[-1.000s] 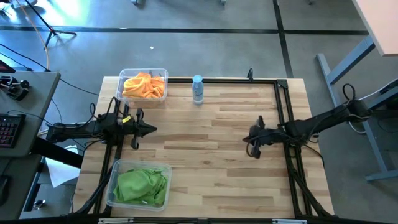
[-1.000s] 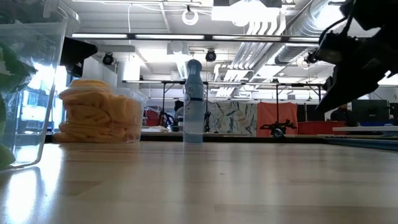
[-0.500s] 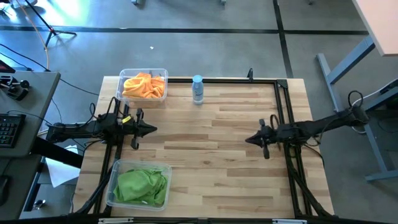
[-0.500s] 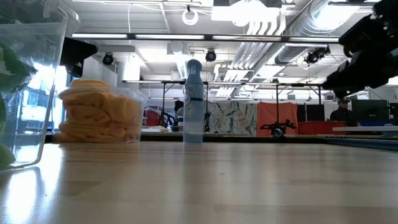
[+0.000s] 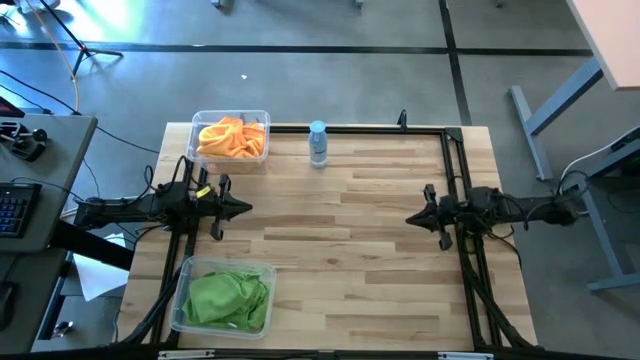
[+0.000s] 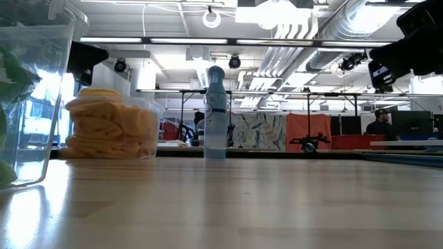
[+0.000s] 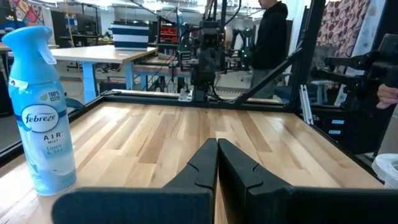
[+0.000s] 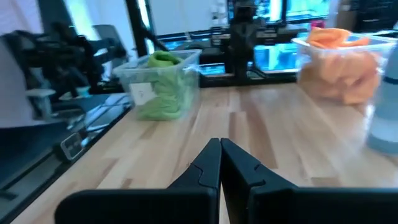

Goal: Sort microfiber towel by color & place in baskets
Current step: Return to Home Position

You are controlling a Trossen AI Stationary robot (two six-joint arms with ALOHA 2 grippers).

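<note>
Left gripper (image 5: 243,208): Its two dark fingers (image 7: 203,165) are pressed tight together. There is nothing in them. It sits at one side edge of the table and points at the middle.
Right gripper (image 5: 411,218): Its fingers (image 8: 209,165) are pressed together too, with nothing in them. It sits at the other side of the table. It points back at the left gripper, and they are well apart.
Orange towels (image 5: 232,138): Soft, fuzzy and bright orange. They lie in a crumpled pile inside a basket near the left gripper.
Orange basket (image 5: 231,113): A clear plastic bin with round corners. It stands at the table corner on one side of the left gripper, far from the right gripper.
Green towels (image 5: 228,298): Soft and lime green, bunched up. They fill the other basket.
Green basket (image 5: 228,263): A clear bin just like the first. It stands at the corner on the other side of the left gripper, so that gripper is between the two baskets.
Spray bottle (image 5: 318,143): Light blue, standing upright near the orange basket at the table's edge. It says "Febreze Air".
Table (image 5: 340,260): Light wooden planks with a black frame around the edge. The wide part between the two grippers is bare wood.
Room: A big workshop with a grey floor, bright ceiling lights and pipes overhead. A person in a dark top (image 7: 271,37) stands behind the table. A keyboard (image 5: 8,208) sits on a desk beside the left arm.
</note>
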